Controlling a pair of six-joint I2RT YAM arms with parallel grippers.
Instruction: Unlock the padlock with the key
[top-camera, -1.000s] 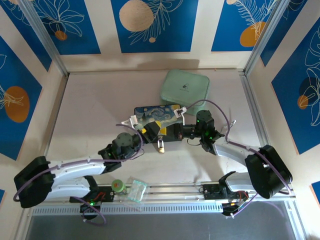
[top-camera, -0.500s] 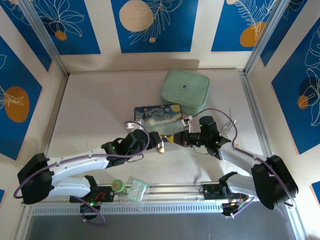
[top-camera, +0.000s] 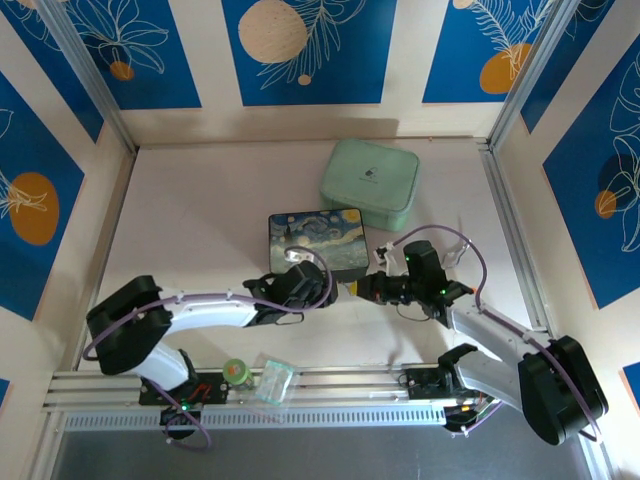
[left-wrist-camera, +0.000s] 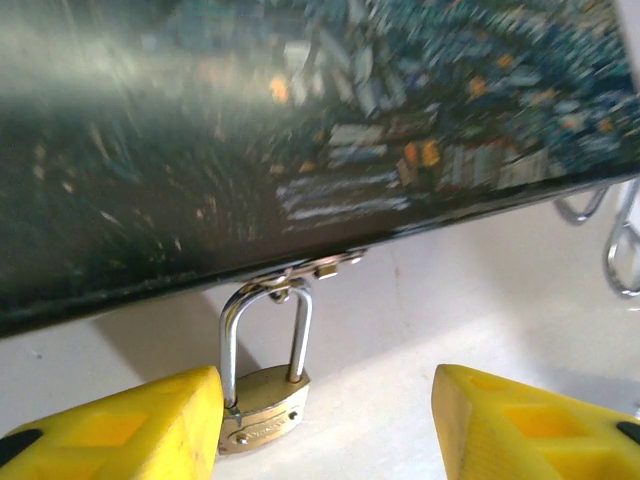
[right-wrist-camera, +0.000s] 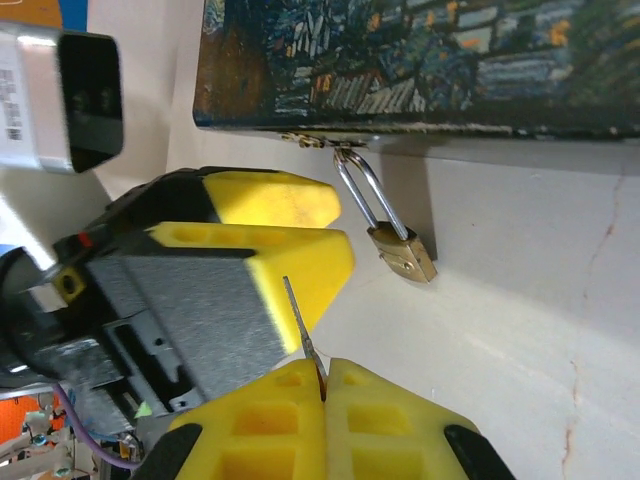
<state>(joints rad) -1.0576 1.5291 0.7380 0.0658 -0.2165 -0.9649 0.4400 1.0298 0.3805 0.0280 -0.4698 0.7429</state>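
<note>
Two grippers meet at the 6 o'clock edge of the box (top-camera: 315, 240), which lies in the middle of the table (top-camera: 180, 220) with a mint case (top-camera: 370, 180) at its 1 o'clock.

Padlock (left-wrist-camera: 262, 410): hangs from the hasp (left-wrist-camera: 310, 270) on that edge, brass body low against the table, shackle closed and threaded through the hasp.

Left gripper (left-wrist-camera: 328, 405): fingers spread to either side of the lock. One yellow pad is near the body at its 9 o'clock and the other stands well apart at 3 o'clock, so nothing is clamped.

Right gripper (right-wrist-camera: 325, 395): fingers pressed together, pinching the key (right-wrist-camera: 303, 335) by its head, with the thin blade standing out past the fingertips.

Progress: the key is in hand and the lock is bracketed, but the lock is judged not yet steadied and the key has not reached it. Left to do, on this reading: close on the body, line the blade up with the keyhole, insert, turn, free the shackle. The keyhole itself cannot be made out.

Orientation: in the left wrist view the lock's long axis runs from 12 to 6 o'clock, shackle at 12, body at 6. In the right wrist view it runs from 11 to 5 o'clock, body at 5. There the key's long axis also runs from 5 to 11 o'clock, tip toward 11. The two axes are nearly parallel but offset, with the lock near, at about 2 o'clock of the blade.
</note>
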